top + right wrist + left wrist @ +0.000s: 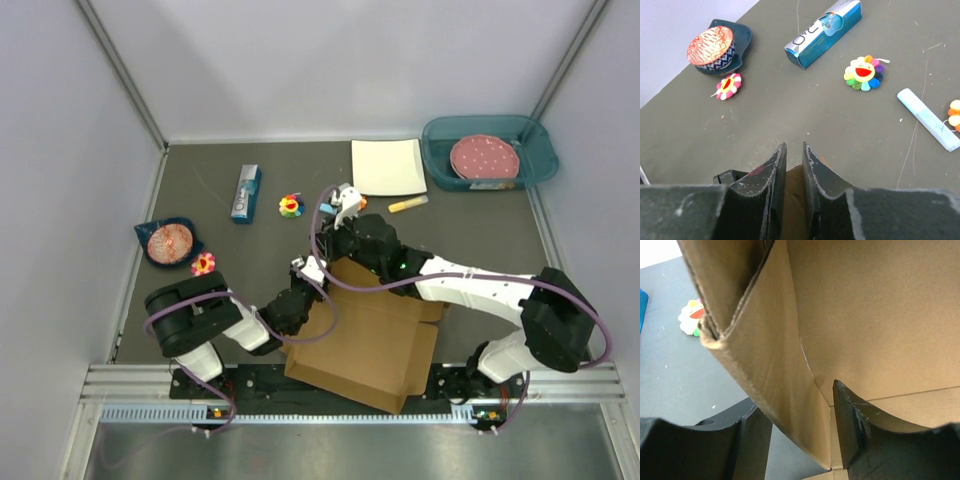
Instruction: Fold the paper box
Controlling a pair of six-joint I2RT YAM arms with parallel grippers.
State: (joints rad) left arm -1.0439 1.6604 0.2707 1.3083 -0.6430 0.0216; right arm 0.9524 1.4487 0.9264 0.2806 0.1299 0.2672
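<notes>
One dark grey bench (pixel 260 250) carries everything. Positions below are relative to the paper box.

The paper box (pixel 370 345) is brown corrugated and part folded. It sits at the near edge of the bench between the two arm bases, with its near corner over the rail.

Left end effector (pixel 797 397) is at the box's left rear corner. Its jaws are apart and straddle a raised side wall, one finger outside (pixel 752 440) and one inside (pixel 850 430). Bench shows between the outer finger and the wall, so it is released, not clamping.

Right end effector (pixel 792 147) is at the box's rear edge. It is clenched on a thin brown edge of the box, which shows between the fingers.

- Teal bin (pixel 440 165) holding a pink plate (pixel 484 158): far back right of the box.
- White square plate (pixel 387 166): straight back, just left of the bin.
- Dark saucer with patterned bowl (pixel 170 242): well left of the box.
- Blue carton (pixel 246 192): back left.
- Yellow marker (pixel 408 204): back of the box, near the white plate.
- Pale blue marker (pixel 928 119): just behind the box.
- Rainbow flower toy (pixel 291 206): behind the box, right of the carton.
- Red flower toy (pixel 203 264): left of the box, touching or just beside the saucer.
</notes>
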